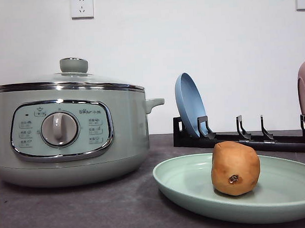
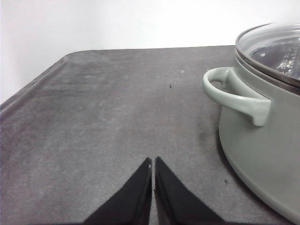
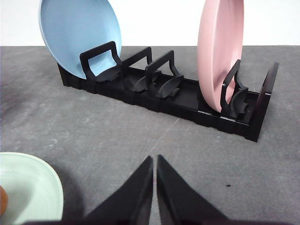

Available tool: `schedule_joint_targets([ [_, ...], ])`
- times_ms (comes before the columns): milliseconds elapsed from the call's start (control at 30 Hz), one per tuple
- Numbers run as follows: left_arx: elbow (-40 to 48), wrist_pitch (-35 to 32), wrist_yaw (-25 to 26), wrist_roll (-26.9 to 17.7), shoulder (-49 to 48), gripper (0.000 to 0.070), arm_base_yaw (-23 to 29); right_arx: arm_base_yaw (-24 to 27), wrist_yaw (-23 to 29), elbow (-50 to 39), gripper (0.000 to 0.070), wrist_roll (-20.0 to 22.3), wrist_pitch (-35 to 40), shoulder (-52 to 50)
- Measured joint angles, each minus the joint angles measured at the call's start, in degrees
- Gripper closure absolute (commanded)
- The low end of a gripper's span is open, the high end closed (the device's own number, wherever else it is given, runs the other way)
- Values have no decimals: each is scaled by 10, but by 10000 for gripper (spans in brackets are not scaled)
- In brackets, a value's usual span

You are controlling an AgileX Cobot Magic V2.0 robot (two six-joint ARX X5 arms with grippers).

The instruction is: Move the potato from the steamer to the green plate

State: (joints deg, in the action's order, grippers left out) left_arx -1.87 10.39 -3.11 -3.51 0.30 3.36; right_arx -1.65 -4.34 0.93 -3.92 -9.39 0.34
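Observation:
The orange-brown potato (image 1: 235,168), with one dark eye spot, sits on the pale green plate (image 1: 185,185) at the front right of the table; a sliver of the potato (image 3: 3,199) and the plate's rim (image 3: 33,187) also appear in the right wrist view. The sage-green steamer (image 1: 68,132) stands on the left with its glass lid on; its side handle (image 2: 234,93) is near my left gripper (image 2: 153,163), which is shut and empty over bare table. My right gripper (image 3: 154,159) is shut and empty, apart from the plate and facing the rack.
A black dish rack (image 3: 159,89) stands at the back right holding an upright blue plate (image 3: 79,33) and a pink plate (image 3: 218,47). The grey table edge (image 2: 28,93) runs left of the steamer. A white wall lies behind.

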Motion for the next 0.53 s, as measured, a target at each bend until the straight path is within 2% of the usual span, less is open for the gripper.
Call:
schedule_joint_targets([
  [533, 0, 0, 0, 0, 0, 699, 0, 0, 0, 0, 700, 0, 0, 0],
])
